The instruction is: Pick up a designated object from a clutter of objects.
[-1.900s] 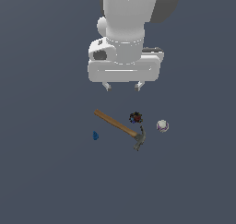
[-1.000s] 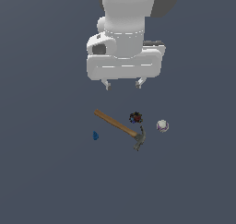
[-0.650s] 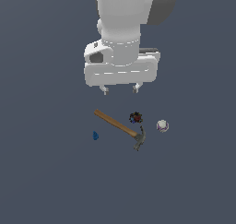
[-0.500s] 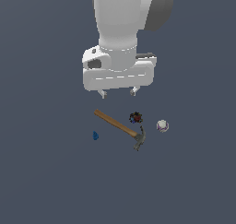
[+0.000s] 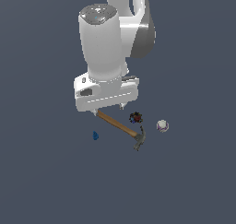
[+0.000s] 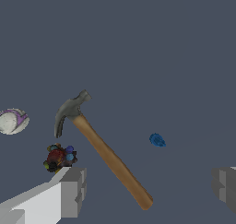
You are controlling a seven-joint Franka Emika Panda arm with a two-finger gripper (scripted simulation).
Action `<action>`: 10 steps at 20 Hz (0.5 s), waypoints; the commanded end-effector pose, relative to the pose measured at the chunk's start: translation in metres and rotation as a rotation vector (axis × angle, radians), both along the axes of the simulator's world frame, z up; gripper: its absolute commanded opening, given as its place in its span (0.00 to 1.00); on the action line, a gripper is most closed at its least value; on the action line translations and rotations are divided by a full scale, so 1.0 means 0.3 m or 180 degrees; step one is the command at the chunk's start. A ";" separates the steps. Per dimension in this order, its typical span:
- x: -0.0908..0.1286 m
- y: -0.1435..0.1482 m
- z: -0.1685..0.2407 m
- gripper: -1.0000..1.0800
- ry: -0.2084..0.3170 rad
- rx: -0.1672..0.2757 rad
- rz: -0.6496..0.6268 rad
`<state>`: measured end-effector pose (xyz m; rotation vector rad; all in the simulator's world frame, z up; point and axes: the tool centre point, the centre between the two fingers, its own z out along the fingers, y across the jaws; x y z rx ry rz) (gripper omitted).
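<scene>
Your gripper [image 5: 109, 110] hangs above the bench [image 5: 193, 181] with its jaws spread wide and nothing between them, over the handle end of the hammer [image 5: 120, 129]. The tiny blue piece [image 5: 95, 135] you want lies alone on the exterior view's left of the hammer handle, near it but not touching (clear in the wrist view too). The dark spiky clump [image 5: 135, 117] and the pale ball [image 5: 162, 125] sit on the exterior view's right.
</scene>
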<state>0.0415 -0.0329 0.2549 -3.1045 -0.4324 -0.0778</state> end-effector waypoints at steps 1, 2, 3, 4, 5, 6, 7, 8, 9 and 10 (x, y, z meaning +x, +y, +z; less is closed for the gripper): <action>0.009 -0.037 -0.068 0.96 0.0017 -0.0013 0.0151; 0.011 -0.052 -0.095 0.96 0.0024 -0.0017 0.0211; 0.013 -0.067 -0.122 0.96 0.0031 -0.0022 0.0270; 0.015 -0.081 -0.149 0.96 0.0038 -0.0026 0.0330; 0.016 -0.096 -0.177 0.96 0.0045 -0.0030 0.0390; 0.016 -0.111 -0.204 0.96 0.0052 -0.0034 0.0450; 0.016 -0.125 -0.231 0.96 0.0059 -0.0038 0.0511; 0.015 -0.140 -0.259 0.96 0.0066 -0.0042 0.0571; 0.014 -0.154 -0.286 0.96 0.0074 -0.0045 0.0631; 0.013 -0.168 -0.312 0.96 0.0081 -0.0049 0.0688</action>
